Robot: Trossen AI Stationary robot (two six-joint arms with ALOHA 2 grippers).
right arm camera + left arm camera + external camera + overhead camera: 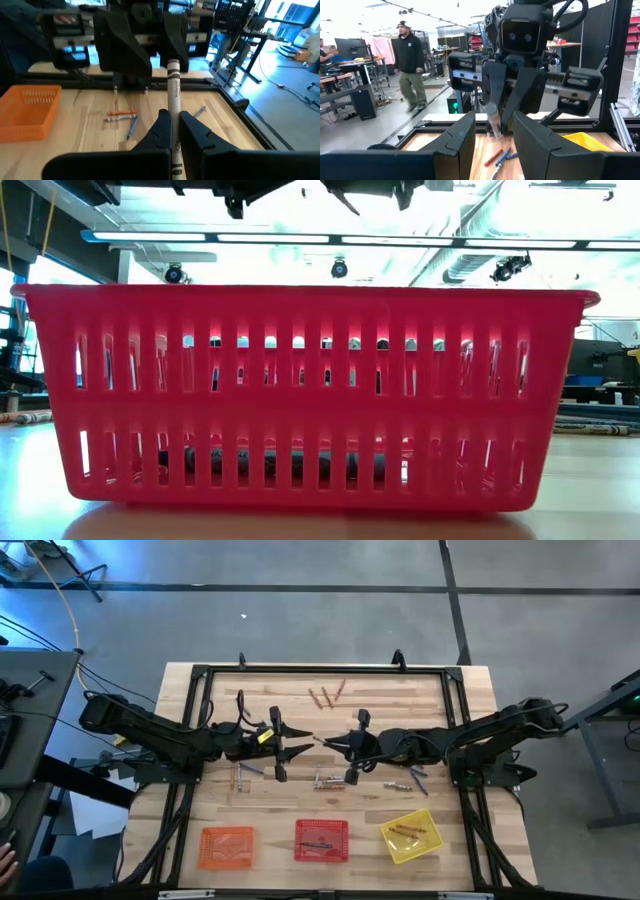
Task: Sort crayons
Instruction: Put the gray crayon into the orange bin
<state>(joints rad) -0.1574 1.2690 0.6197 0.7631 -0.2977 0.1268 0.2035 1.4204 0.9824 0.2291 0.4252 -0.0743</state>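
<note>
The right gripper (170,131) is clenched on a grey crayon (173,90), held over mid-table. Facing it, at nine o'clock from that crayon, the left gripper (492,135) stands parted, apparently touching nothing. Loose crayons (326,694) lie at twelve o'clock; the red basket (321,839) sits at six.
</note>
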